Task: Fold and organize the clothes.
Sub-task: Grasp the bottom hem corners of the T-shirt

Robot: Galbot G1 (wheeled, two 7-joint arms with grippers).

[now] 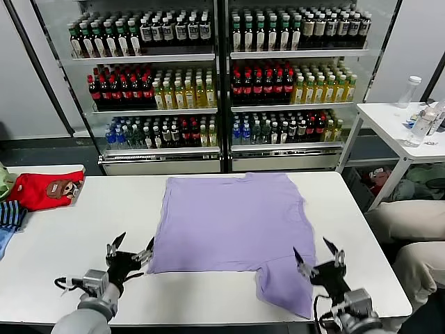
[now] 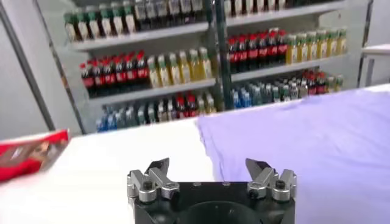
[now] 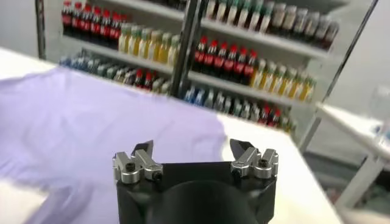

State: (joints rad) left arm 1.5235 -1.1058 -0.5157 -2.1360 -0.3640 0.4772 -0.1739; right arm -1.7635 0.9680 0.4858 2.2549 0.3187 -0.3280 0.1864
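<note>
No readable writing or brands anywhere; we see bottle labels on the fridge shelves [image 1: 222, 52] but too small to read. Tee [image 1: 233, 226] is lavender, soft cotton look, plain side up, no print showing. It lies mostly flat mid-bench w/ a few light wrinkles, and one sleeve is at the near right corner, creased and pointing toward the bench's front edge. Bench [image 1: 62, 236] is white, smooth, rectangular. Red garment [image 1: 45, 189] w/ a brown cartoon face sits folded at the far left of the bench, striped blue cloth [image 1: 10, 214] just beside it at the left edge. Shelves hold rows of bottles: dark, red, yellow, clear w/ blue caps. Side table [image 1: 396, 122] at right carries a clear bottle [image 1: 409, 90].

Left claw [image 1: 132, 247] open, empty, just off the tee's near left corner. Right claw [image 1: 318, 254] open, empty, near the sleeve's right edge.
</note>
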